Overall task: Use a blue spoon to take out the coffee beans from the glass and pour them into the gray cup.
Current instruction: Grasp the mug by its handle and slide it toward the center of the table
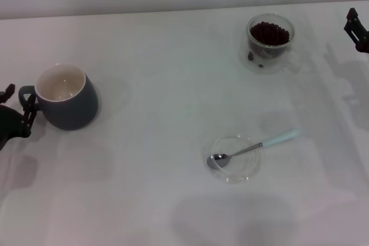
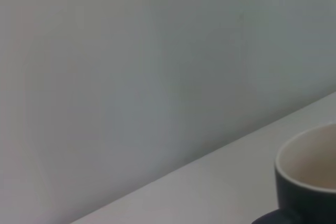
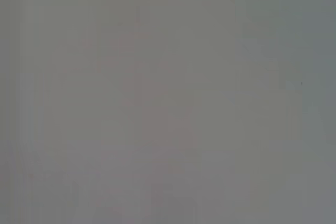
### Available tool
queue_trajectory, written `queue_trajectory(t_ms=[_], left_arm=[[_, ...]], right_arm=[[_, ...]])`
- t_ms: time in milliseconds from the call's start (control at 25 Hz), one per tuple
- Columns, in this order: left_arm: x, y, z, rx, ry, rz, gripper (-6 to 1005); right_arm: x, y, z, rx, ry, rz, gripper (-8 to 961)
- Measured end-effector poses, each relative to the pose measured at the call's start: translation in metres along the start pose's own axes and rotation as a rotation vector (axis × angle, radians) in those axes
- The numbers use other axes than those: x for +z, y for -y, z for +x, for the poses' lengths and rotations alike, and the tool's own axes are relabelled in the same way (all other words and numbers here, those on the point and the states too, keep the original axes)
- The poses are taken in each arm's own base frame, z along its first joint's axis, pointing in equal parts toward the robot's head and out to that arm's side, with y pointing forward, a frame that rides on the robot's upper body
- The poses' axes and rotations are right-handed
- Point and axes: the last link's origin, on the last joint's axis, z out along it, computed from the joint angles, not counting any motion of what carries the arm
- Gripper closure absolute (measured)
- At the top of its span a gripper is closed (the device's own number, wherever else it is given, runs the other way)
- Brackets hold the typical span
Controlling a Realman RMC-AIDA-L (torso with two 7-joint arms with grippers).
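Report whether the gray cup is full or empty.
Empty. The gray cup stands upright and its white inside shows bare, with no beans in it.

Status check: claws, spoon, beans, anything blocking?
Left claw by gray cup handle; right claw far right edge. Blue spoon on saucer, untouched. Coffee beans in glass. Nothing blocking.

A little glass dish on a white table

You can see the clear saucer low and right of the middle, on the plain white table.

gray cup far left, glass with coffee beans back right, blue spoon on saucer front
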Motion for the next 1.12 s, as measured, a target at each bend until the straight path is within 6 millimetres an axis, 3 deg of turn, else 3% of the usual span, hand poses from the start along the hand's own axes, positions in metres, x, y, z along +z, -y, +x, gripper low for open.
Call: queue_trajectory(t_ms=[440, 960, 1120], left_arm=[[0.002, -0.007, 0.004, -0.015, -0.018, -0.015, 846], [0.008, -0.03, 0.016, -0.004, -0.061, -0.066, 895], [0.013, -0.052, 0.027, -0.008, -0.097, -0.134, 898]], right_arm=[[-0.001, 0.0, 0.0, 0.0, -0.001, 0.001, 101], [0.0, -0.002, 0.0, 0.0, 0.0, -0.007, 111], [0.001, -0.003, -0.001, -0.001, 0.003, -0.012, 115]])
